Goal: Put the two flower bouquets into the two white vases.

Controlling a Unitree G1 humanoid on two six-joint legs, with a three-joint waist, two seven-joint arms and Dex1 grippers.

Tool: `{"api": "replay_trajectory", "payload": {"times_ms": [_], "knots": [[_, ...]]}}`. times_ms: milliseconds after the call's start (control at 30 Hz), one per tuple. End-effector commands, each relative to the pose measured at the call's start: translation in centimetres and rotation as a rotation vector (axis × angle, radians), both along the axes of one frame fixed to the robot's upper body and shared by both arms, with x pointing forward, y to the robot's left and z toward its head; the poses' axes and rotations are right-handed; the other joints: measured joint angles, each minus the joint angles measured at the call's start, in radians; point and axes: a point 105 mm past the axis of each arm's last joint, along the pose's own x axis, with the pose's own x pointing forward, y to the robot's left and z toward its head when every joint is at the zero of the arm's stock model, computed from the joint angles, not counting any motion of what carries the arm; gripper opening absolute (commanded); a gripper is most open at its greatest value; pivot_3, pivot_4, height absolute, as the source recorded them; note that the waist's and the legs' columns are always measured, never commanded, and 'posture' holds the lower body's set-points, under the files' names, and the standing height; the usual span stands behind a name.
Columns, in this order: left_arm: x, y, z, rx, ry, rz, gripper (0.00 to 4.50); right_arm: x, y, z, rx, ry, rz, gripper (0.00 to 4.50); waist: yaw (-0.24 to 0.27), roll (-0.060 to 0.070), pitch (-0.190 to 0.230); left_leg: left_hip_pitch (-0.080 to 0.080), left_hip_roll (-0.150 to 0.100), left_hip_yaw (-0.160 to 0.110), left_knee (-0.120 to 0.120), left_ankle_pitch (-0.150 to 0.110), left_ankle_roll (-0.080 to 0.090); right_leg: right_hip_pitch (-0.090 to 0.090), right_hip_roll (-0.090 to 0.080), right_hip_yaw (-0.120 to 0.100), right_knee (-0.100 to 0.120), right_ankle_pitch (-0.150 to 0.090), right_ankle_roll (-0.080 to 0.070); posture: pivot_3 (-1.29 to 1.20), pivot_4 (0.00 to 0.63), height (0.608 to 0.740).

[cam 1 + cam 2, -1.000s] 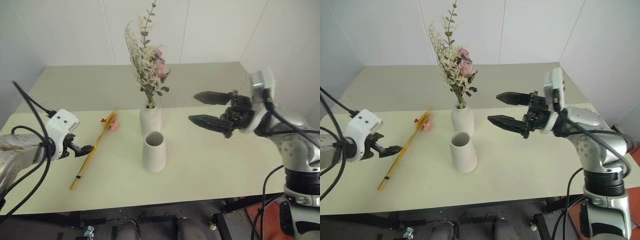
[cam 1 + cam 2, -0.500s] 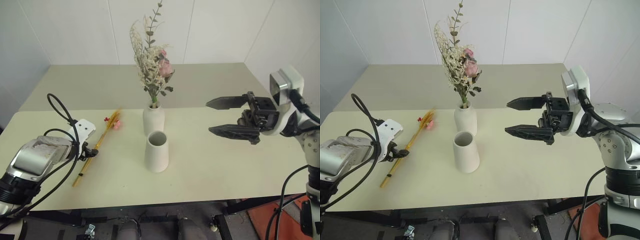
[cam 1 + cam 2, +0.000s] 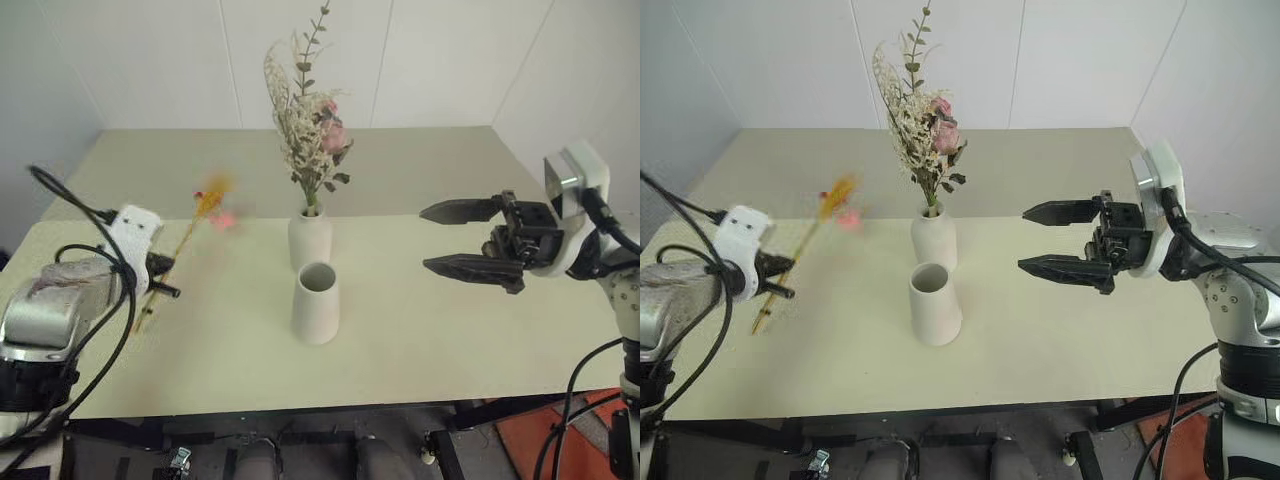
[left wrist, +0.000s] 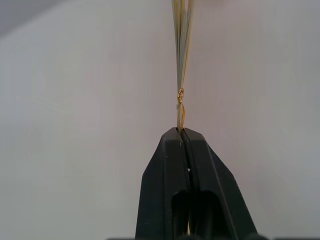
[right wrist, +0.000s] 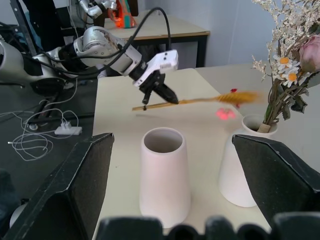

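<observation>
Two matte white ceramic vases stand near the centre of the pale, smooth table (image 3: 420, 330). At 12 o'clock, the bottle-shaped vase (image 3: 310, 240) holds the bushy bouquet of pink blooms, pale grasses and green sprigs (image 3: 312, 125), upright. Just beside it at 6 o'clock, the tapered cone vase (image 3: 316, 303) is empty. At 9 o'clock, the left gripper (image 3: 164, 279) is clenched on the stems of the slim golden wheat-like bunch (image 3: 190, 225), lifted off the table, its long axis tilted with the red-pink flower end toward 1 o'clock. At 3 o'clock, the right gripper (image 3: 432, 238) hangs with fingers spread, empty.
</observation>
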Motion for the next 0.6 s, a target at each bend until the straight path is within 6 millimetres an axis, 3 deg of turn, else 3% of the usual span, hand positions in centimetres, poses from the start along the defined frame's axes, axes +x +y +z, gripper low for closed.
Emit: {"api": "replay_trajectory", "payload": {"times_ms": [33,133,233,333,467,600], "knots": [[-1.2,-0.7,7.8,-0.161,-0.394,-0.092,0.03,-0.8,-1.5,0.8,-0.008,-0.041,-0.005,4.50,0.002,0.000,0.000,0.000,0.000,0.000,0.000,0.000,0.000,0.000,0.000,0.000,0.000,0.000,0.000,0.00,0.150,0.740],[-2.6,-2.9,11.3,-0.304,-0.571,-0.251,0.03,-1.1,-2.2,0.4,-0.029,-0.029,-0.005,4.50,0.012,0.000,0.000,0.000,0.000,0.000,0.002,0.000,0.000,0.001,-0.001,0.000,0.000,0.000,0.000,0.00,0.150,0.740],[-3.5,-4.8,13.4,-0.371,-0.658,-0.362,0.03,-1.6,-2.9,-0.1,-0.053,-0.019,0.014,4.50,0.017,0.000,0.000,0.001,-0.001,0.000,0.002,0.000,0.000,0.003,-0.001,0.000,0.000,0.001,0.001,0.00,0.150,0.740],[-4.8,-8.5,15.4,-0.430,-0.709,-0.573,0.03,-2.5,-3.7,-1.7,-0.122,0.000,0.047,4.50,0.019,-0.001,0.000,0.002,-0.001,0.000,0.004,0.000,0.000,0.005,-0.001,0.000,0.000,0.000,0.002,0.00,0.150,0.740],[-5.6,-11.2,16.0,-0.526,-0.696,-0.719,0.03,-2.7,-4.1,-2.5,-0.147,0.009,0.037,4.50,0.011,-0.001,0.000,0.001,-0.001,0.000,0.006,0.000,0.000,0.005,-0.001,0.000,0.000,0.001,0.003,0.00,0.150,0.740],[-5.6,-14.0,15.0,-0.596,-0.635,-0.827,0.03,-2.6,-4.2,-2.9,-0.150,0.012,0.020,4.50,0.005,0.000,0.000,0.003,-0.001,0.000,0.006,0.000,0.000,0.005,0.000,0.001,0.004,0.000,0.004,0.00,0.150,0.740]]}}
